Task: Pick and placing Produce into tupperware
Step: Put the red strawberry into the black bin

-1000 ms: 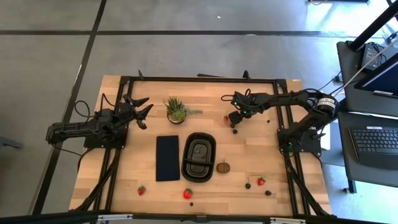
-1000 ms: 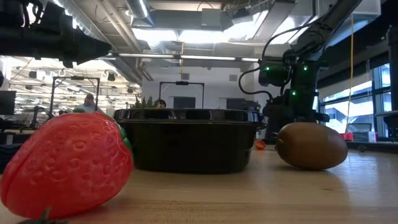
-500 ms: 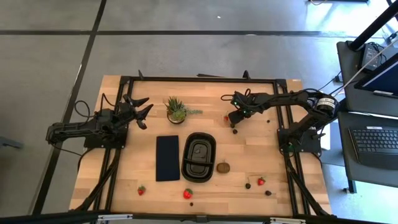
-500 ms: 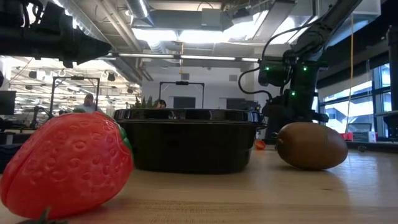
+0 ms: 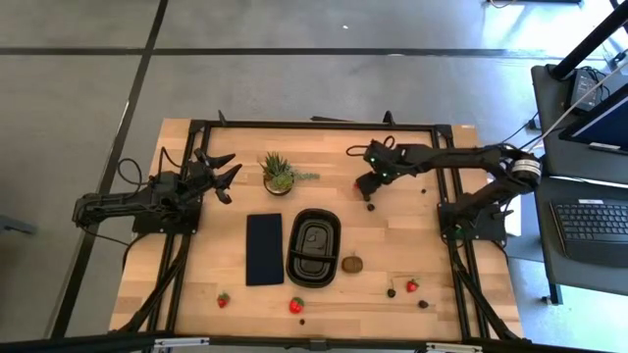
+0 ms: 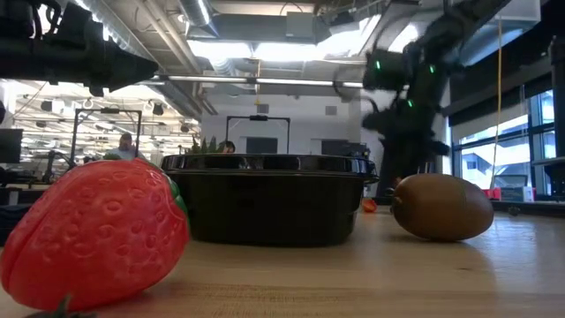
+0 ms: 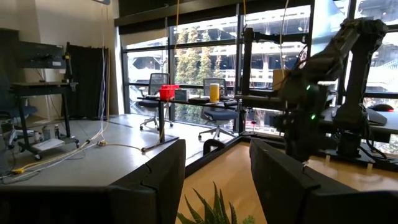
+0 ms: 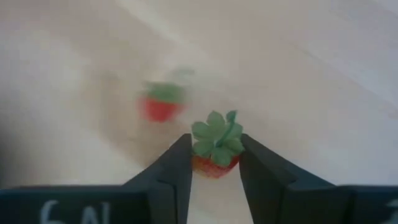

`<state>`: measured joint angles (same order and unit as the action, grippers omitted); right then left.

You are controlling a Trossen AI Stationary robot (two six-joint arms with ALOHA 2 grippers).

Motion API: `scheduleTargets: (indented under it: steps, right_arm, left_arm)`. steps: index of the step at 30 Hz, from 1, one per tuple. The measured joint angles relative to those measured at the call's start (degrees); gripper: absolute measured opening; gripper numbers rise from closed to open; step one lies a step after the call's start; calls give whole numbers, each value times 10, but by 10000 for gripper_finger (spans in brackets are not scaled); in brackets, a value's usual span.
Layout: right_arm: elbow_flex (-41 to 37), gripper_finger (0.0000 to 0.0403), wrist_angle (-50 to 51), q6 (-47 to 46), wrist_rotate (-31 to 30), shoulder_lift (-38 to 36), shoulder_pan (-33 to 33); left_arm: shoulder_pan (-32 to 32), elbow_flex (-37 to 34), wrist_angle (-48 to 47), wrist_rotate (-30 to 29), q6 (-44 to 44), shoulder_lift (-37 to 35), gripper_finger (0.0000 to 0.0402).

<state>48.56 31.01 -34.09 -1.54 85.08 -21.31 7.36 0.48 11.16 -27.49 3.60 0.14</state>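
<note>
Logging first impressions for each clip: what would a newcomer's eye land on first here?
Probably the big red strawberry looming at the front of the low view, beside the black tupperware and brown kiwi. Next, the right claw pinching a small strawberry at the table's far side, while the left claw waits by the potted plant.

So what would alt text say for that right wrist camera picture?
Two dark fingers of the right gripper are closed on a small red strawberry with a green leafy cap. Beyond it lies pale wooden table with a second, blurred strawberry.
</note>
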Motion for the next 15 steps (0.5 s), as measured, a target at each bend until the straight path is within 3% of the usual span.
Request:
scheduleTargets:
  steps: [9,15]
  right_arm:
    - [142,111,-26,18,32,6,158]
    - [189,110,-100,31,29,56,257]
  left_arm:
    - [0,0,0,-4,0,0,171]
    - [0,0,0,-6,0,0,171]
